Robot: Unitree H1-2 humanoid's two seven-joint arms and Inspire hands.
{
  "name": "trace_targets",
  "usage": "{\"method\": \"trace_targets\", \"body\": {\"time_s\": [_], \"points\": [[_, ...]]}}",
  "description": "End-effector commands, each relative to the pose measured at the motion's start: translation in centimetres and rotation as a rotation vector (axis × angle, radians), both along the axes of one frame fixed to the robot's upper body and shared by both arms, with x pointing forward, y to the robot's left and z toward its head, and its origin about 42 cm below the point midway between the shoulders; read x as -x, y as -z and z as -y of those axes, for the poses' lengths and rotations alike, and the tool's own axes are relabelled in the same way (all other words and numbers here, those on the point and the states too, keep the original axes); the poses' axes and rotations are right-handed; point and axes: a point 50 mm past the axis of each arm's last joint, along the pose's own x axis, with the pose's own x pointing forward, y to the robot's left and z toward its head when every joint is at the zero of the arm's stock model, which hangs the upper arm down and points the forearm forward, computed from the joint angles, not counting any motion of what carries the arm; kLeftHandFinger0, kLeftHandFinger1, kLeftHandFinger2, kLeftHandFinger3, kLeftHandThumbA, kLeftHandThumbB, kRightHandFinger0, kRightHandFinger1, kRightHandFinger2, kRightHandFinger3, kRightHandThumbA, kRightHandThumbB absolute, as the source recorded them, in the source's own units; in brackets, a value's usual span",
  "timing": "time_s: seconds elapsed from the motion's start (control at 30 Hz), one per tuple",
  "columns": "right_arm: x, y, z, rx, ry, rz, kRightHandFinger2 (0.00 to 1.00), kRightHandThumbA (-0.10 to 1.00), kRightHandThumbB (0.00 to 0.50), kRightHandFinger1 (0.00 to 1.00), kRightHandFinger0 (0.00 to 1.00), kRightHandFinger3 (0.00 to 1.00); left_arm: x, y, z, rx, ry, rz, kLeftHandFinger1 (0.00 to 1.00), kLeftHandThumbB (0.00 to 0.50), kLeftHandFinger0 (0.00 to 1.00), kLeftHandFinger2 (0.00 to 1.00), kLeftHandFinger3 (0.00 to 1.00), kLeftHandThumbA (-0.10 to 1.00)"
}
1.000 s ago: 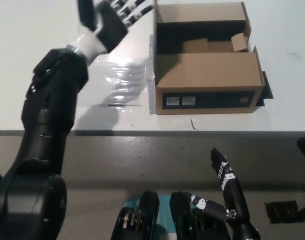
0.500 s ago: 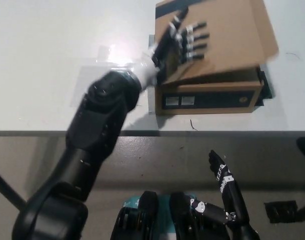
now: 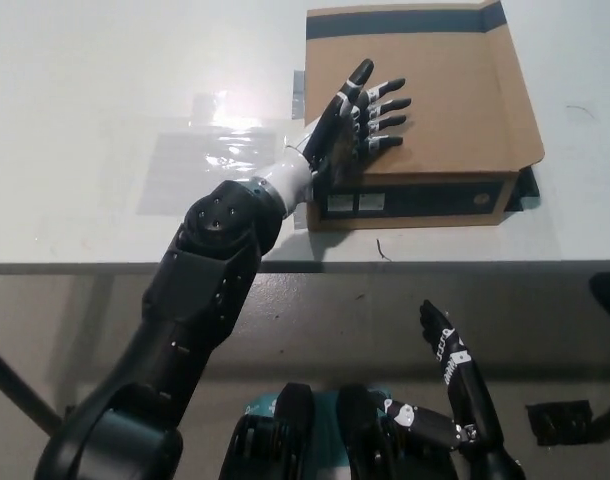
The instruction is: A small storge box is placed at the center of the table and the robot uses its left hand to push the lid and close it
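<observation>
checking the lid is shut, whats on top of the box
The left robot hand lies flat, fingers spread, on the lid of the box. The inside is covered.

Box and left arm hog the middle, rest of the table is wide open

The storage box (image 3: 425, 110) sits lid-down near the front edge of the table (image 3: 95, 90), with the left hand (image 3: 353, 118) spread flat on top and its arm slanting across the near-left approach. Plenty of bare surface to the left, only a flat clear plastic sheet (image 3: 210, 160) there. The right hand (image 3: 455, 385) hangs low, below the table edge.
</observation>
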Motion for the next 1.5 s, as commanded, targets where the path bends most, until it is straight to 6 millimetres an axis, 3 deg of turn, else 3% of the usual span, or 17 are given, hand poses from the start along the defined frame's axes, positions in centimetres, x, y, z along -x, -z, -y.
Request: {"method": "trace_targets", "body": {"time_s": [0.0, 0.13, 0.2, 0.27, 0.33, 0.37, 0.4, 0.57, 0.7, 0.73, 0.83, 0.9, 1.17, 1.2, 1.27, 1.4, 1.47], "points": [[-0.2, -1.3, -0.4, -0.021, -0.02, 0.082, 1.0, 1.0, 0.308, 1.0, 1.0, 1.0, 1.3, -1.0, -1.4, -0.014, 0.013, 0.033, 1.0, 0.412, 1.0, 1.0, 1.0, 1.0], [-0.3, -1.3, -0.4, -0.018, -0.017, 0.083, 1.0, 1.0, 0.311, 1.0, 1.0, 1.0, 4.6, -5.8, -2.1, 0.075, 0.086, 0.2, 1.0, 0.429, 1.0, 1.0, 1.0, 1.0], [-0.3, -1.3, -0.3, -0.016, -0.018, 0.084, 1.0, 1.0, 0.31, 1.0, 1.0, 1.0, 7.6, -9.1, -2.5, 0.121, 0.113, 0.333, 1.0, 0.434, 1.0, 1.0, 1.0, 1.0], [-0.4, -1.4, -0.3, -0.017, -0.019, 0.086, 1.0, 1.0, 0.306, 1.0, 1.0, 1.0, 10.9, -12.4, -3.2, 0.159, 0.145, 0.472, 1.0, 0.396, 1.0, 1.0, 1.0, 1.0], [-0.2, -1.3, -0.4, -0.017, -0.019, 0.084, 1.0, 1.0, 0.303, 1.0, 1.0, 1.0, 14.0, -14.8, -4.2, 0.179, 0.168, 0.57, 1.0, 0.439, 1.0, 1.0, 1.0, 1.0], [-0.1, -1.2, -0.3, -0.017, -0.019, 0.081, 1.0, 1.0, 0.3, 1.0, 1.0, 1.0, 15.0, -15.4, -4.5, 0.184, 0.175, 0.595, 1.0, 0.489, 1.0, 1.0, 1.0, 1.0], [-0.1, -1.2, -0.3, -0.014, -0.02, 0.081, 1.0, 1.0, 0.295, 1.0, 1.0, 1.0, 17.3, -16.6, -5.5, 0.208, 0.177, 0.673, 1.0, 0.418, 1.0, 1.0, 1.0, 1.0], [0.0, -1.2, -0.3, -0.012, -0.023, 0.08, 1.0, 1.0, 0.293, 1.0, 1.0, 1.0, 21.9, -16.9, -8.1, 0.204, 0.163, 0.807, 1.0, 0.393, 1.0, 1.0, 1.0, 1.0], [-0.1, -1.2, -0.3, -0.012, -0.029, 0.08, 1.0, 1.0, 0.289, 1.0, 1.0, 1.0, 24.7, -13.2, -9.7, 0.186, 0.149, 0.764, 1.0, 0.427, 1.0, 1.0, 1.0, 1.0], [-0.2, -1.2, -0.1, -0.007, -0.031, 0.082, 1.0, 1.0, 0.29, 1.0, 1.0, 1.0, 25.3, -11.2, -10.2, 0.163, 0.121, 0.742, 1.0, 0.428, 1.0, 1.0, 1.0, 1.0], [-0.3, -1.3, 0.1, 0.008, -0.027, 0.088, 1.0, 1.0, 0.291, 1.0, 1.0, 1.0, 26.1, -6.8, -11.4, 0.053, 0.038, 0.686, 1.0, 0.369, 1.0, 1.0, 1.0, 1.0], [-0.7, -1.5, 0.1, 0.02, -0.022, 0.096, 1.0, 1.0, 0.279, 1.0, 1.0, 1.0, 26.4, -3.9, -11.9, -0.009, -0.059, 0.64, 1.0, 0.382, 1.0, 1.0, 1.0, 1.0], [-0.7, -1.3, -0.1, -0.006, 0.007, 0.083, 1.0, 1.0, 0.326, 1.0, 1.0, 1.0, 24.3, 5.8, -12.9, -0.156, -0.246, 0.526, 1.0, 0.383, 1.0, 1.0, 1.0, 1.0], [-0.7, -1.3, -0.1, -0.008, 0.008, 0.085, 1.0, 1.0, 0.332, 1.0, 1.0, 1.0, 23.9, 6.8, -13.2, -0.19, -0.266, 0.526, 1.0, 0.347, 1.0, 1.0, 1.0, 1.0], [-0.9, -1.5, -0.2, -0.003, 0.001, 0.091, 1.0, 1.0, 0.331, 1.0, 1.0, 1.0, 23.0, 9.3, -14.0, -0.25, -0.307, 0.512, 1.0, 0.372, 1.0, 1.0, 1.0, 1.0], [-0.9, -1.4, -0.3, -0.017, 0.007, 0.085, 1.0, 1.0, 0.339, 1.0, 1.0, 1.0, 21.7, 11.1, -14.8, -0.303, -0.327, 0.487, 1.0, 0.371, 1.0, 1.0, 1.0, 1.0], [-0.8, -1.3, -0.3, -0.018, 0.005, 0.082, 1.0, 1.0, 0.344, 1.0, 1.0, 1.0, 21.1, 11.9, -15.3, -0.318, -0.332, 0.47, 1.0, 0.326, 1.0, 1.0, 1.0, 1.0]]}}
